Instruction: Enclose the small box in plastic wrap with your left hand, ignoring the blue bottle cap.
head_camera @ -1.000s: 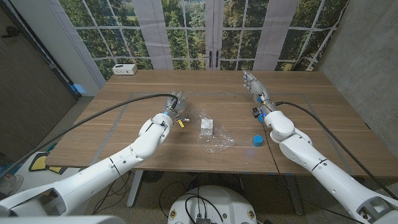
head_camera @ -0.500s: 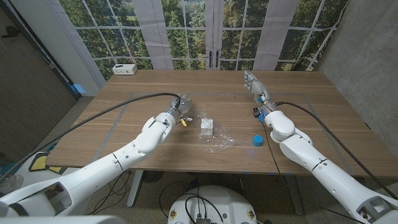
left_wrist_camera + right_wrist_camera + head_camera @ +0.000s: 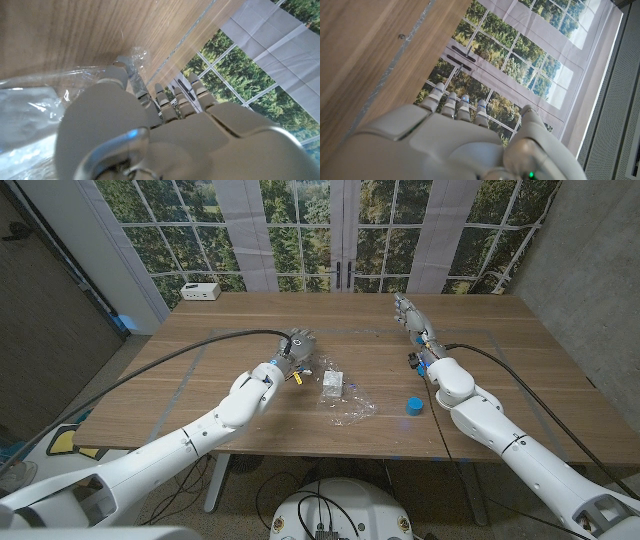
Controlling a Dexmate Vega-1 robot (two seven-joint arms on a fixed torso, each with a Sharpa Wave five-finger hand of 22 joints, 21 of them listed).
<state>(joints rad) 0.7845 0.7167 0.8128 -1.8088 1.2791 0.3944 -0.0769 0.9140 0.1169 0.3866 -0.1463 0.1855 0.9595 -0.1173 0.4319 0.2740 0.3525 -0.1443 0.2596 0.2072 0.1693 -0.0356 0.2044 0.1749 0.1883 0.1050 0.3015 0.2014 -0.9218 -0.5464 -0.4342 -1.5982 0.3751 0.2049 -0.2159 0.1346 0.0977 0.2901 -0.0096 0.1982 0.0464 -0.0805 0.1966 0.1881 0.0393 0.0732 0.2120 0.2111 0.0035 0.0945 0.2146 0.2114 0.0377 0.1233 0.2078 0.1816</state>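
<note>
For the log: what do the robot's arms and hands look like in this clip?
Both arms are glossy white, rounded segments with darker joint bands. A thick black cable runs to each forearm. The left hand and right hand are grey, with slim segmented fingers. Near the left wrist sit a blue ring and a small yellow tag; near the right wrist, black fittings with blue parts.

Wooden table [image 3: 500, 340] before tall gridded windows [image 3: 300, 220] — green trees outside.

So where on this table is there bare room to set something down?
Bare wood lies between the white device and the left hand, and across the far table. Crowded: plastic wrap, small box and blue cap near the front.
</note>
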